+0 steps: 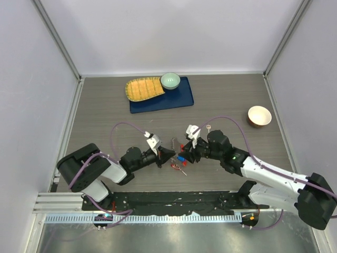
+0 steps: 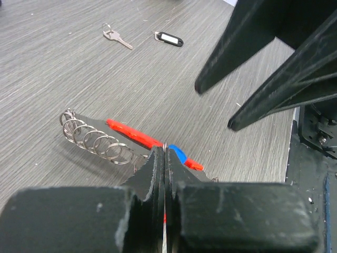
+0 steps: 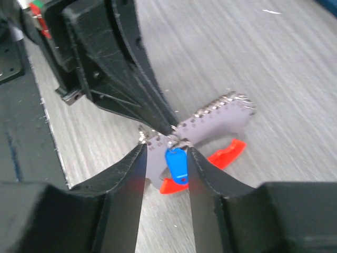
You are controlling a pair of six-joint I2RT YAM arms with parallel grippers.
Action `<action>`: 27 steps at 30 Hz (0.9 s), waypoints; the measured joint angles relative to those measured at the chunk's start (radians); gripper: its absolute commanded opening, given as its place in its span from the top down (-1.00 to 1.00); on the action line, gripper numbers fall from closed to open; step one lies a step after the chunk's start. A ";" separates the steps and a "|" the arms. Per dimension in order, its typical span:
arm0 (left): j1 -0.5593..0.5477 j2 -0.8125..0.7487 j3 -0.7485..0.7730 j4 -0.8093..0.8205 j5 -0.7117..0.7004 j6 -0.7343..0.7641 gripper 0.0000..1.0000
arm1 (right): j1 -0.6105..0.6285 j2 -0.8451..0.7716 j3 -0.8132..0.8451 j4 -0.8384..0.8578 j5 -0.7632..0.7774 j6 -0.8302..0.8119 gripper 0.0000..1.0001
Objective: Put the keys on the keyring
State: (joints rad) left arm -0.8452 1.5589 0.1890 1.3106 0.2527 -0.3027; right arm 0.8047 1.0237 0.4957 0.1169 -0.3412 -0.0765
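Keyring (image 2: 92,138) above the table (image 1: 226,105) between the arms, chain of rings trailing toward the far side, red tag (image 2: 130,133) partly hidden behind the left gripper (image 2: 165,153), clenched on a ring at the tip. Blue key (image 3: 177,167) between the parted fingers of the right gripper (image 3: 166,152), released, untouched. Red key hard to tell from the tag. Far off, small: silver key (image 2: 117,37), black tag (image 2: 169,38)
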 measured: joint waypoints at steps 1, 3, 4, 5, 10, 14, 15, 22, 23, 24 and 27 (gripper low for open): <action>0.000 -0.001 0.000 -0.001 -0.004 0.001 1.00 | -0.004 -0.017 0.003 -0.013 0.022 0.001 0.01; 0.000 -0.006 0.000 -0.003 -0.013 0.005 1.00 | -0.014 -0.039 0.007 -0.033 0.066 0.006 -0.04; 0.000 -0.009 0.000 -0.003 -0.016 0.006 1.00 | -0.019 -0.044 0.010 -0.042 0.087 0.010 -0.05; 0.000 -0.013 0.000 -0.003 -0.019 0.009 1.00 | -0.024 -0.045 0.013 -0.049 0.112 0.020 -0.05; 0.000 -0.024 0.000 -0.007 -0.026 0.023 1.00 | -0.034 -0.024 0.024 -0.066 0.162 0.042 -0.06; 0.000 -0.026 0.000 -0.007 -0.030 0.034 1.00 | -0.034 0.005 0.024 -0.068 0.168 0.056 -0.05; 0.001 -0.026 0.001 -0.007 -0.033 0.041 1.00 | -0.034 0.007 0.024 -0.068 0.169 0.057 -0.06; 0.046 -0.023 0.063 -0.029 -0.047 0.054 1.00 | -0.034 0.007 0.024 -0.066 0.207 0.069 -0.07; 0.056 -0.020 0.077 -0.029 -0.050 0.053 1.00 | -0.034 0.006 0.024 -0.066 0.217 0.074 -0.07; 0.072 -0.016 0.099 -0.030 -0.049 0.053 1.00 | -0.034 0.005 0.024 -0.065 0.229 0.078 -0.07; 0.114 0.003 0.166 -0.029 -0.049 0.050 1.00 | -0.034 -0.002 0.023 -0.064 0.267 0.085 -0.07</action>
State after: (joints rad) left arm -0.7315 1.5620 0.3553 1.2812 0.2039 -0.2531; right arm 0.7704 1.0214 0.5190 0.0525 -0.0746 0.0082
